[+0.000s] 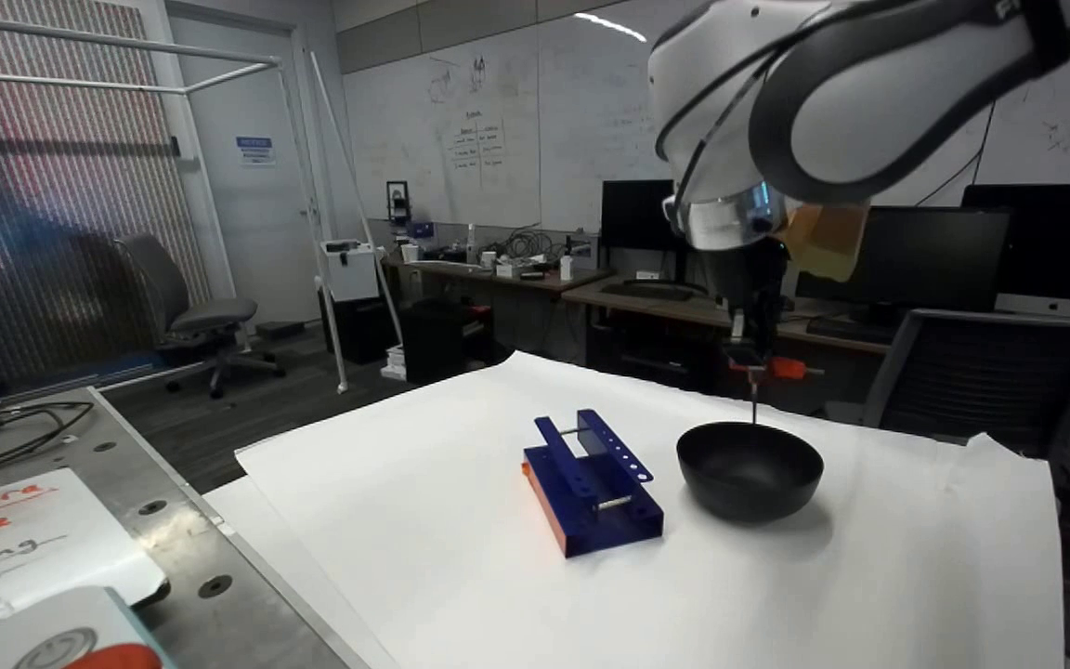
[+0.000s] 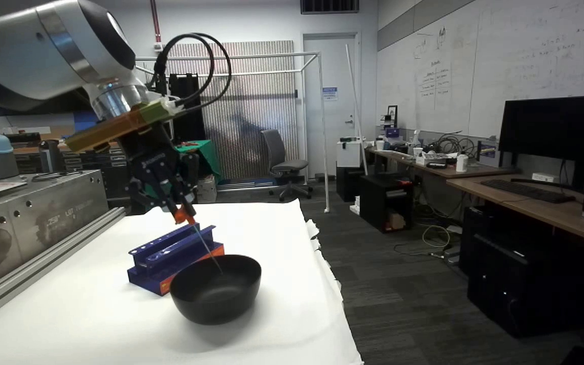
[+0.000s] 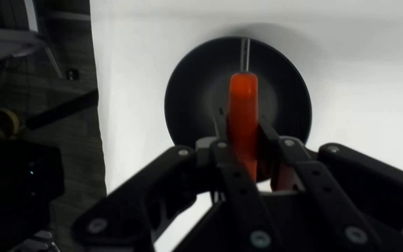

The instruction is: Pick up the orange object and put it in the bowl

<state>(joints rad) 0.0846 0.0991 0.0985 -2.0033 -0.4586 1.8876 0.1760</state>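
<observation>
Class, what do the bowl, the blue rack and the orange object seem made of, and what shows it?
Bowl: perhaps plastic or coated metal; smooth, black, faint sheen.
Blue rack: probably painted metal or plastic; glossy highlights, thin rails with holes.
Orange object: likely a plastic handle, smooth with a rounded end; its thin, straight shaft looks metallic, with bright streaks.
</observation>
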